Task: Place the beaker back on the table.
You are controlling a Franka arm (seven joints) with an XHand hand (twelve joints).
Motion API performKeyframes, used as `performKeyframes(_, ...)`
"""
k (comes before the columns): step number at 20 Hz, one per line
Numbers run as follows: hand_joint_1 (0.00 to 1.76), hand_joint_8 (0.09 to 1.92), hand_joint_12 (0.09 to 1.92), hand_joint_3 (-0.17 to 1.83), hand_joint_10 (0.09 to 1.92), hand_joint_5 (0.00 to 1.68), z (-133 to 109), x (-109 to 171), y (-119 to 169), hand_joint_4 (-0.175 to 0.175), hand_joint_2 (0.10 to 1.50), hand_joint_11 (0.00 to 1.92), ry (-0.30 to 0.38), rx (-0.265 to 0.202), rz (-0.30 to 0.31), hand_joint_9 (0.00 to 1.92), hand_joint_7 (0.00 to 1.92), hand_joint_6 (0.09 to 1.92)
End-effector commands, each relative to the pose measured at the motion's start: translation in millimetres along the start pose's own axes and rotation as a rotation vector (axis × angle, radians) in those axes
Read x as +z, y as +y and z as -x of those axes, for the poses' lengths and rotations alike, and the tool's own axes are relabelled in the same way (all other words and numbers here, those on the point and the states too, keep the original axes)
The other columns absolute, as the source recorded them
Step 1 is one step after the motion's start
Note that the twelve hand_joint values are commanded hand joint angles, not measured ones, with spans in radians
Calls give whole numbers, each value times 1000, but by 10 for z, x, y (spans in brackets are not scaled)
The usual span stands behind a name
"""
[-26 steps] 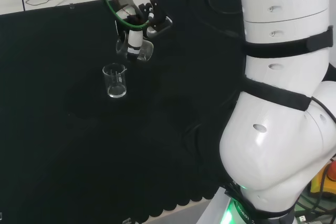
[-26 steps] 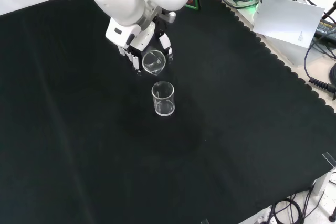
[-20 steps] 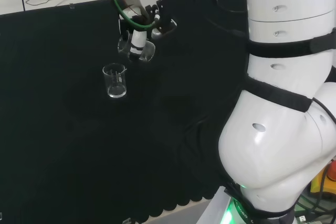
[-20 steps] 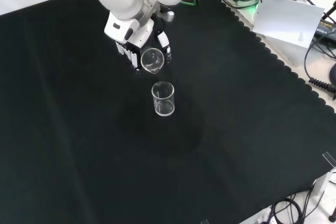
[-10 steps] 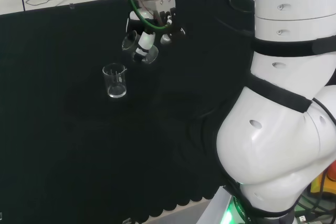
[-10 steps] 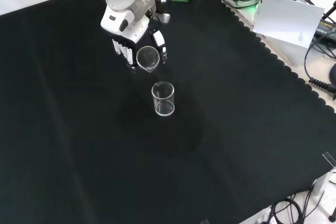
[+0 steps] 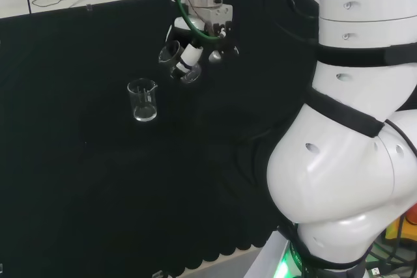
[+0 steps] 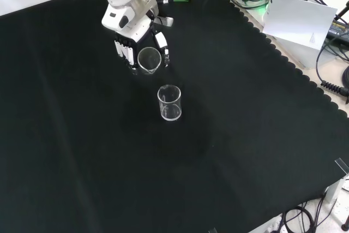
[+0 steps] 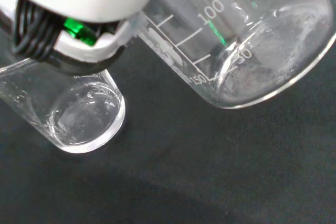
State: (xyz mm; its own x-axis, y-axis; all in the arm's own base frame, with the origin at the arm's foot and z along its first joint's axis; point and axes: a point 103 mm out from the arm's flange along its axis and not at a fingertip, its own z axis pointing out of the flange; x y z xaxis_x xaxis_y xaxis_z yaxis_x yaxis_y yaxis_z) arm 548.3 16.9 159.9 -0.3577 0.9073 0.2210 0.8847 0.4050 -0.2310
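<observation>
beaker [image 8: 148, 60] hung tilted above the surface [image 8: 245, 135], well clear of it | your hand [image 8: 133, 42] had fingers curled round its wall | second beaker [image 8: 169, 102] stood upright just beside | you needed its axis vertical, base down

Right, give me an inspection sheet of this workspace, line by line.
Surface: black cloth covers the bench, bare around the glassware.
Job's things: held beaker tilted, off the cloth; second beaker upright on the cloth.
Clutter: nothing seen on the cloth.
Hand: hand curled round the held beaker.
Cables: green cable loops by the wrist; black cables off the cloth's edge.
Surroundings: white sheet beside the bench.
</observation>
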Motion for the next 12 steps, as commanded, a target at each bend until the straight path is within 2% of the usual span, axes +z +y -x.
performKeyframes(1, 1141, 87, 838, 694, 87, 1315, 168, 202, 8, 175, 624, 1177, 101, -19, 63, 1572, 1674, 614)
performKeyframes(5, 1141, 87, 840, 691, 87, 1314, 241, 301, 46, 173, 625, 1168, 147, -24, 93, 1565, 1667, 615)
performKeyframes(12, 1142, 87, 845, 686, 87, 1314, 325, 474, 130, 167, 628, 1156, 183, -26, 104, 1558, 1662, 613)
